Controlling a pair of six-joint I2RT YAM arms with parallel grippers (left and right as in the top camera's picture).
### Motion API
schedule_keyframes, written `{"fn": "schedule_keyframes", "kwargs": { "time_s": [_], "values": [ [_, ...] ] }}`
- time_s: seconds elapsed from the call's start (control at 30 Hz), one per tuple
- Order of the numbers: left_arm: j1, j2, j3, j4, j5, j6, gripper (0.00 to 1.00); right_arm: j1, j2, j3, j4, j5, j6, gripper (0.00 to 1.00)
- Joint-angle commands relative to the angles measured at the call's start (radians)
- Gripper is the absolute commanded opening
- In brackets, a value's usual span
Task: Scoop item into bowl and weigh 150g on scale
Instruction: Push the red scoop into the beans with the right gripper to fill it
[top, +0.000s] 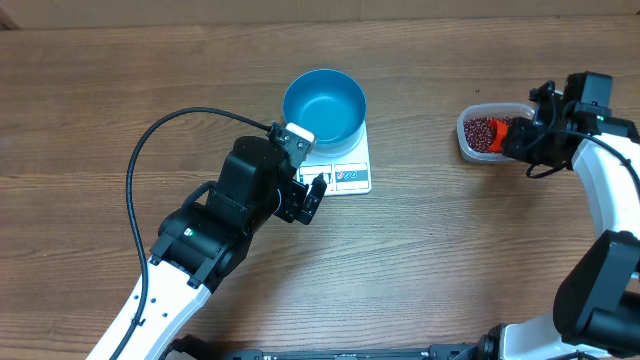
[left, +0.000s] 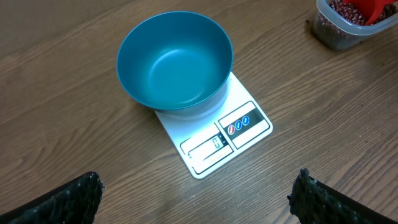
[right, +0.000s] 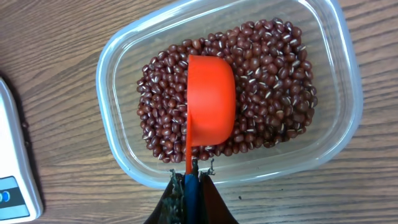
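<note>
Beans (right: 273, 81) in clear tub (right: 118, 68) under orange scoop (right: 210, 99) clenched in right claw (right: 189, 180); left claw (left: 198, 200) released beside bowl (left: 174, 62) on scale (left: 217, 140).

Left hand (left: 196, 190) spread wide; right hand (right: 189, 182) clamped tight.

The bowl (top: 324, 105) is set on the rear part of the scale (top: 350, 172), whose display panel is left uncovered at the front edge. A tub (top: 464, 140) is placed well to the right of the scale on the table (top: 450, 260), and the beans (right: 267, 93) are held inside it. A scoop (right: 210, 99) is laid on the beans, its handle clamped by the right gripper (right: 189, 182) at the tub's wall. The left gripper (top: 308, 195) is positioned just before the scale's front.
</note>
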Motion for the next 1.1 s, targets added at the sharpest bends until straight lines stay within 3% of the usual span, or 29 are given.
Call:
{"fn": "schedule_keyframes", "kwargs": {
  "time_s": [0.0, 1.07],
  "values": [
    [0.004, 0.002, -0.003, 0.001, 0.002, 0.019, 1.00, -0.003, 0.024, -0.011, -0.004, -0.026, -0.001, 0.04],
    [0.004, 0.002, -0.003, 0.001, 0.002, 0.019, 1.00, -0.074, 0.101, -0.011, 0.010, -0.340, -0.005, 0.04]
  ]
}}
